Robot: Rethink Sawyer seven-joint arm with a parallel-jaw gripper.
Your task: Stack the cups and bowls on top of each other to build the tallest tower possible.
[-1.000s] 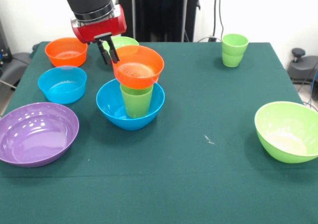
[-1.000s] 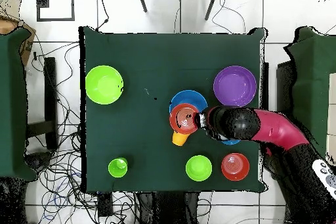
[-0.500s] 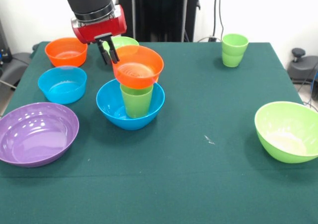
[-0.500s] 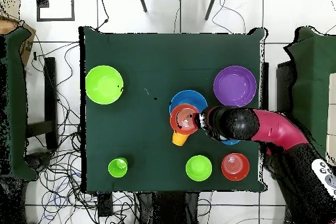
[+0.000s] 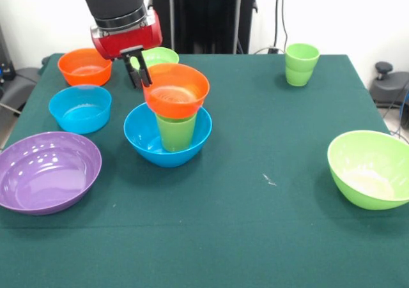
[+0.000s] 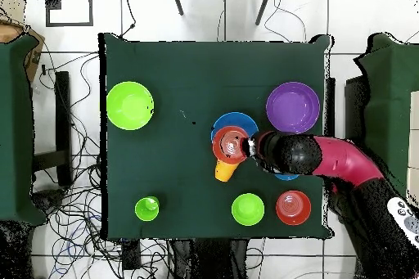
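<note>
You have a two-piece tower so far: the glossy orange plastic bowl (image 5: 176,90) is held above the green tapered plastic cup (image 5: 176,131), which stands inside the round blue plastic bowl (image 5: 167,135) near the middle of the green worktop (image 5: 268,205). The jaws (image 5: 137,69) are nearly closed, pinching the orange bowl's rim on its far-left side (release not yet made, by my reading). Left to stack: purple bowl (image 5: 48,171), light blue bowl (image 5: 80,108), second orange bowl (image 5: 84,66), large lime bowl (image 5: 370,168), and the paired green cups (image 5: 301,64).
</note>
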